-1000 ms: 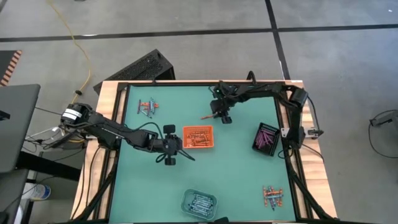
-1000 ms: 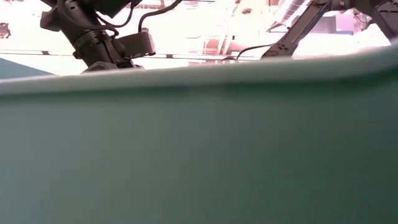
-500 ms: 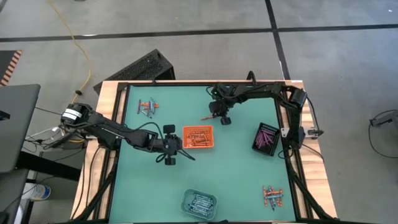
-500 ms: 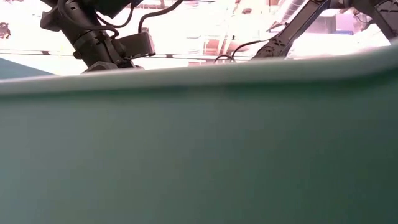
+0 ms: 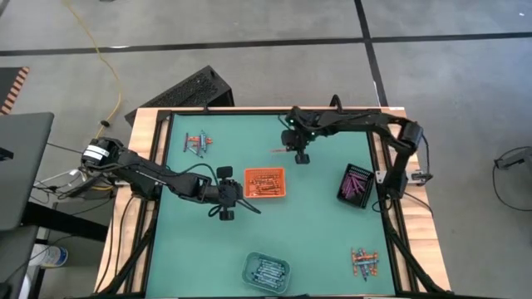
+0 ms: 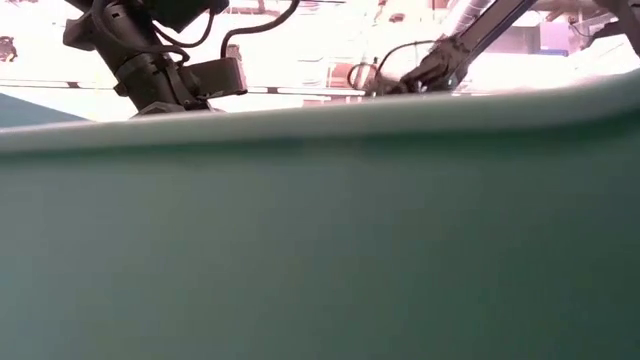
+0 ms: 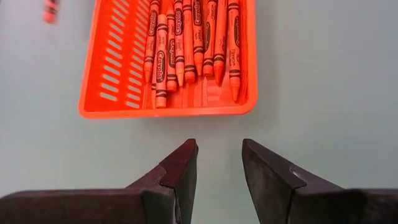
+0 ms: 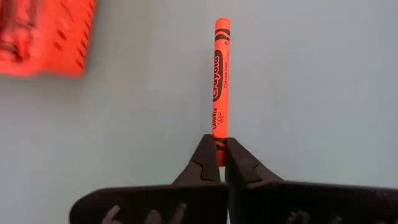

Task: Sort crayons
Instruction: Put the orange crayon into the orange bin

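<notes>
An orange crayon (image 8: 221,81) is held above the green table (image 5: 324,224) at the far middle, with my right gripper (image 8: 217,155) shut on its near end; it also shows in the high view as the crayon (image 5: 277,152) beside my right gripper (image 5: 293,150). My left gripper (image 7: 219,165) stands open just left of the orange tray (image 7: 171,93), which holds several orange crayons (image 7: 186,43). Nothing is between its fingers. Purple crayons fill a black tray (image 5: 356,184); blue-grey crayons fill a clear tray (image 5: 266,270). My right gripper pinches the orange crayon's end (image 8: 219,142) between its two fingertips. The fingers come from the table's right side, slanting down, and lie along the crayon, which points on toward the table's left. The crayon is lifted clear of the table.
Mixed loose crayons lie in a pile at the far left (image 5: 197,144) and in another at the near right (image 5: 363,262). The held orange crayon (image 7: 50,9) is beyond the orange tray. A teal wall (image 6: 320,230) blocks most of the low view.
My right gripper has shut on the end of the orange crayon and shifted slightly toward the far edge, while its elbow has swung toward the table's right edge. The crayon now shows a little shorter and farther back in the high view.
</notes>
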`<state>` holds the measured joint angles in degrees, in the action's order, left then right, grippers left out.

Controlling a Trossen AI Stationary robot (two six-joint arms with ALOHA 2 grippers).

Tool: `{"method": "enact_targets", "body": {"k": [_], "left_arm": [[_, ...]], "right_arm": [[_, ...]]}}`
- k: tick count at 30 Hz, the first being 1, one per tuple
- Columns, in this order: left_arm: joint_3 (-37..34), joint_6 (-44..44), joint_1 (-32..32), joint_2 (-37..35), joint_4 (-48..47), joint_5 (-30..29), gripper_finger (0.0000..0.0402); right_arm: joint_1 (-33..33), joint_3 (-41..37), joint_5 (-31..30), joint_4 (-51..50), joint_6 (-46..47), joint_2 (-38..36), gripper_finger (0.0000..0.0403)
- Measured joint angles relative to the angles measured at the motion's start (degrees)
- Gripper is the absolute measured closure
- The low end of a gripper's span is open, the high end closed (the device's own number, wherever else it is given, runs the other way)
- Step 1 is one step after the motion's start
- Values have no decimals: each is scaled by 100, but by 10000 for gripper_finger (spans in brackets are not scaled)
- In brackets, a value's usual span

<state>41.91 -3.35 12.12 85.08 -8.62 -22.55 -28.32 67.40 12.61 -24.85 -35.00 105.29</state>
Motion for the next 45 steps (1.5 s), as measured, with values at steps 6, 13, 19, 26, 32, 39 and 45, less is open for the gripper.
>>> {"method": "enact_targets", "body": {"k": [6,13,19,26,32,39,45], "left_arm": [[0,-14,0,0,2,-2,284],[0,-84,0,0,0,-2,284],[0,-210,0,0,-45,-7,284],[0,-350,0,0,-342,-26,284],[0,-427,1,-2,-578,-70,284],[0,-758,2,-2,-1039,-479,284],[-2,-1332,17,-2,-1414,-499,284]], "right_arm": [[249,3,-27,-149,204,-672,402],[806,11,21,-488,610,-1392,402],[1587,11,96,-620,1474,-1613,402],[2813,11,102,-583,2206,-1569,403],[3812,11,57,-47,2816,-1520,403],[4709,-26,-151,1243,3650,-1286,403],[5180,-26,-273,2111,4330,-684,403]]}}
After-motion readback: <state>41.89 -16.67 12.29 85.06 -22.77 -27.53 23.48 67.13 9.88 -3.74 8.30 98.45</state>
